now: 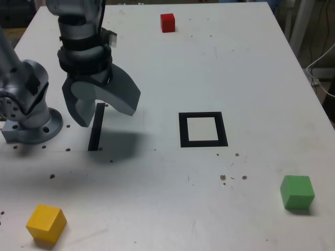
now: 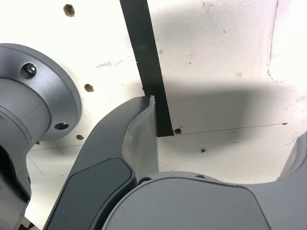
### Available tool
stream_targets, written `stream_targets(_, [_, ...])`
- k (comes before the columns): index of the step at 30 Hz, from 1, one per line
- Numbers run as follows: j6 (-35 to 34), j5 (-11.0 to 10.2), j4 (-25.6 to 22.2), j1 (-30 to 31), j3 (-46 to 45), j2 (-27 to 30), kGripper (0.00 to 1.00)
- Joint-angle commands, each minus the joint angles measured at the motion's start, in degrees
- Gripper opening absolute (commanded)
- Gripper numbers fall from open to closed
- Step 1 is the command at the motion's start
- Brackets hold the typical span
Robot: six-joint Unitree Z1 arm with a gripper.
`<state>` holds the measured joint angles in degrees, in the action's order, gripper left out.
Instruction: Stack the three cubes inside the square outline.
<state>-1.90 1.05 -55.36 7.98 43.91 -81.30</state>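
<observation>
My gripper (image 1: 102,117) hangs open and empty above the table at the exterior view's left, its jaws spread wide over a straight black strip (image 1: 96,127). The square outline (image 1: 203,129) lies flat near the table's middle with nothing inside it. At the far edge sits the red cube (image 1: 167,22). The yellow cube (image 1: 46,223) rests at the near left corner. The green cube (image 1: 297,192) stands at the near right. In the wrist view one grey finger (image 2: 139,139) shows beside the black strip (image 2: 146,62); no cube appears there.
The arm's round grey base (image 1: 31,123) is bolted to the table at the exterior view's left, close to the gripper. Small screw holes dot the white tabletop (image 1: 246,73). Cables hang past the table's right edge (image 1: 319,68).
</observation>
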Motion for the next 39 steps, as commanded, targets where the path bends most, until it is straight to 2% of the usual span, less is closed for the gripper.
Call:
stream_targets(1, [-0.24, 0.13, -0.05, -0.10, 0.24, -0.03, 0.99])
stream_targets(8, [-0.47, 0.61, -1.42, -0.09, 0.72, 0.16, 0.99])
stream_targets(12, [-0.47, 0.04, -3.40, -0.12, 1.56, 0.19, 0.99])
stream_targets(15, [-0.17, -1.57, -5.04, -1.05, 3.02, 0.15, 0.99])
stream_targets(21, [4.13, -7.89, -11.80, -8.20, 9.66, -0.53, 0.99])
stream_targets(24, [7.04, -10.08, -13.97, -12.34, 12.69, -1.41, 0.99])
stream_targets(35, [16.92, -13.05, -16.94, -24.91, 24.80, -7.22, 0.99])
stream_targets(39, [19.83, -13.26, -19.03, -28.98, 29.84, -10.08, 0.99])
